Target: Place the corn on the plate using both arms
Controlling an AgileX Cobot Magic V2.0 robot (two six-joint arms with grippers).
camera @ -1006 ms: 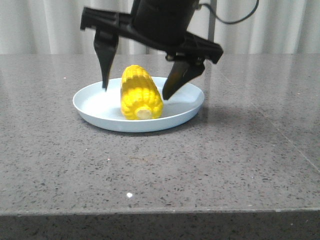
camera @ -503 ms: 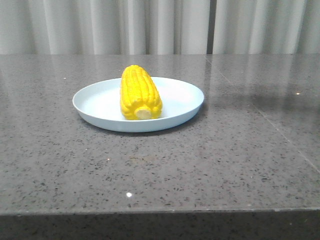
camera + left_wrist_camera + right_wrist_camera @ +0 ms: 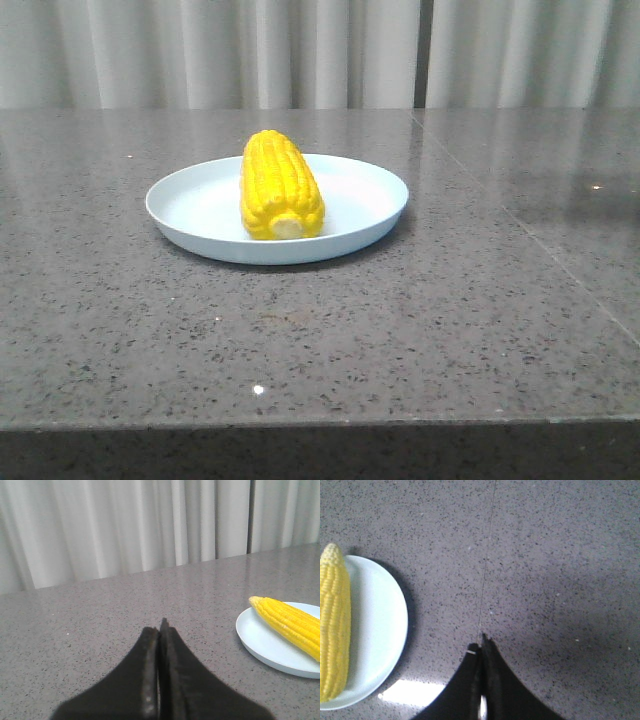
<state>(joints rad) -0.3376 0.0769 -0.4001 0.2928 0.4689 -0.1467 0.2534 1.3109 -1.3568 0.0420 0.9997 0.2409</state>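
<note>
The yellow corn (image 3: pixel 281 186) lies on the pale blue plate (image 3: pixel 355 215) in the middle of the table, its pale cut stem end toward the camera. No gripper shows in the front view. In the left wrist view my left gripper (image 3: pixel 160 627) is shut and empty over bare table, with the plate (image 3: pixel 260 640) and corn (image 3: pixel 290 625) off to one side. In the right wrist view my right gripper (image 3: pixel 481 647) is shut and empty above the table, apart from the plate (image 3: pixel 380 620) and corn (image 3: pixel 334 625).
The grey speckled stone table (image 3: pixel 420 320) has a seam line (image 3: pixel 530 240) running along its right part. Pale curtains (image 3: pixel 300 50) hang behind the far edge. The table's front edge (image 3: pixel 320 422) is near the camera.
One second ago an open black gripper hung over the plate around the corn. It left the front view by half a second ago. The corn and plate have not moved.
</note>
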